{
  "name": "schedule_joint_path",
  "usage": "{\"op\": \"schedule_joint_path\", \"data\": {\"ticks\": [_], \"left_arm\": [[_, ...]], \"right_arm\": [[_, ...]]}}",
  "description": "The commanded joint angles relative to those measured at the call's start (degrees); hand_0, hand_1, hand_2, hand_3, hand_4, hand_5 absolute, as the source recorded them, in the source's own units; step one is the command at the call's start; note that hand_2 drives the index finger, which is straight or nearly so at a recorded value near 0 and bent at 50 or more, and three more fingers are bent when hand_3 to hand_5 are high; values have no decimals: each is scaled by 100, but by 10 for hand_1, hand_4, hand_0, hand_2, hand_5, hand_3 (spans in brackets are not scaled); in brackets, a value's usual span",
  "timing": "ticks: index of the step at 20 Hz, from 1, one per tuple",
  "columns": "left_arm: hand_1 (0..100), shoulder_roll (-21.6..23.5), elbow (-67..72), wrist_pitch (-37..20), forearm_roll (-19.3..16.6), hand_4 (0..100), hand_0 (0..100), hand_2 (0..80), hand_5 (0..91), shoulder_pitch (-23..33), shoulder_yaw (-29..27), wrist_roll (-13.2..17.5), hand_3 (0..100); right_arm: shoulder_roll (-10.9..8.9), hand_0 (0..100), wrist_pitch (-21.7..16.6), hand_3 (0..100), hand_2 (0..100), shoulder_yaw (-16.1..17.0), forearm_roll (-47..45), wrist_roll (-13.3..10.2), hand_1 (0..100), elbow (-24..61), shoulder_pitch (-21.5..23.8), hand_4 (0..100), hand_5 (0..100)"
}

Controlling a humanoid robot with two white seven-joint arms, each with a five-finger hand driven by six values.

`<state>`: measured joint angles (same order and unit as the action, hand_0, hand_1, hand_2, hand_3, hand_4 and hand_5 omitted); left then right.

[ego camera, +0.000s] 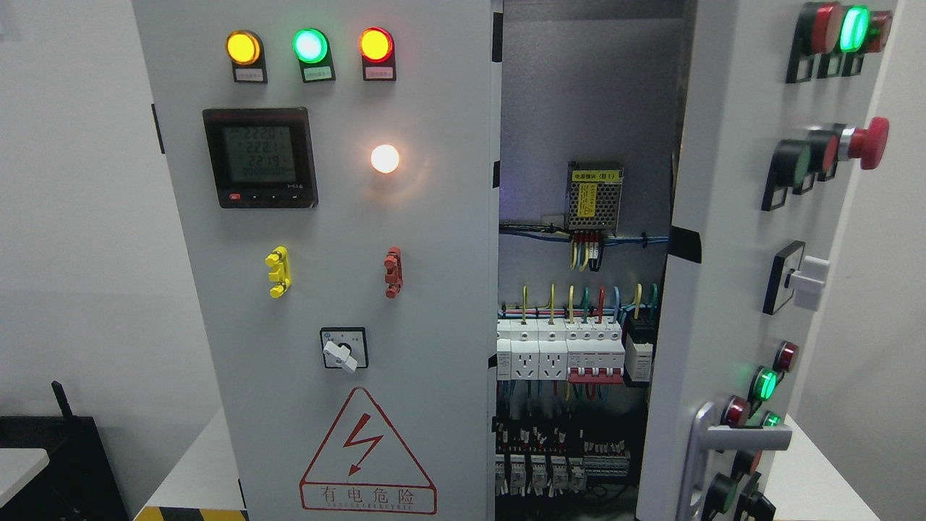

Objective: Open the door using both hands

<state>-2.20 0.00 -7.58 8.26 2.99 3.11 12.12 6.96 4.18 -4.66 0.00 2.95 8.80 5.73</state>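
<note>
A grey electrical cabinet fills the head view. Its right door (731,239) stands swung open toward me, showing buttons, a red mushroom stop button (868,142) and a silver lever handle (738,439) low on its face. The left door (347,289) is closed and carries three indicator lamps, a digital meter (260,158), a lit white lamp (385,158) and a rotary switch (344,349). Through the gap I see the interior with a power supply (595,197), wiring and a row of breakers (561,350). Neither of my hands is in view.
The cabinet stands on a white tabletop (195,470) with yellow-black hazard tape at its front left edge. A black box with an antenna (54,463) sits at the lower left. White walls flank the cabinet on both sides.
</note>
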Motion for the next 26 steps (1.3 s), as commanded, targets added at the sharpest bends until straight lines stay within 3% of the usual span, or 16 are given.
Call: {"op": "schedule_joint_path", "data": {"ticks": [1,26], "left_arm": [[0,0,70,2,1,0,0,0,0,0,6,1,0],[0,-9,70,2,-17,0,0,0,0,0,6,9,0]], "right_arm": [[-1,383,3,0,0,0,18,-14,0,-1,7,0,0],[-1,383,3,0,0,0,18,-22,0,8,-2,0,0]]}}
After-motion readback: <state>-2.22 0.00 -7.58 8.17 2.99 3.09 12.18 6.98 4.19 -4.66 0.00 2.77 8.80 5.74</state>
